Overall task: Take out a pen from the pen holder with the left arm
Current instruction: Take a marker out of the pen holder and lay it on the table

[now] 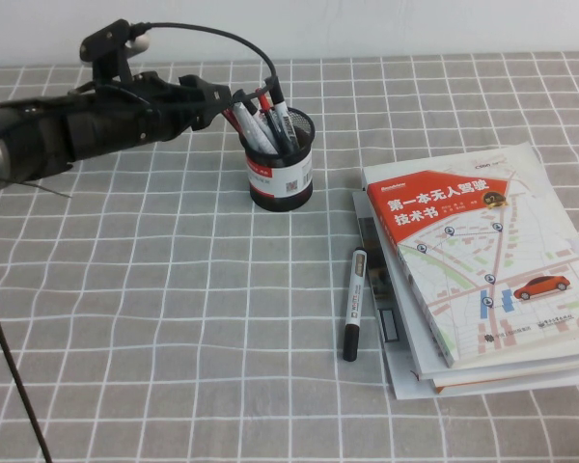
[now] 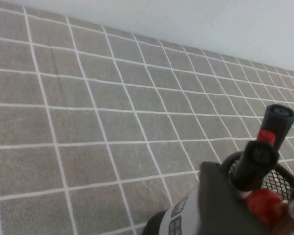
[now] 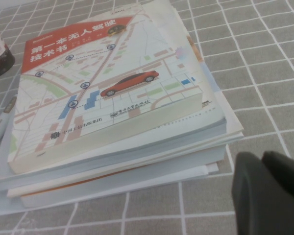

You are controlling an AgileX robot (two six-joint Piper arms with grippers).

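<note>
Bright, even light, soft shadows; nearest objects blur in wrist views.

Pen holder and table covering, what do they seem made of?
Pen holder: black metal mesh, probably, judging by its perforated wall. Table covering: grey woven-looking cloth with white grid lines. Left gripper at the pens; right gripper beside the book stack.

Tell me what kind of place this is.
Likely a staged desk or study table: checked tablecloth, mesh pen holder of markers, stack of books. Left gripper is at the holder; right gripper is beside the books.
</note>
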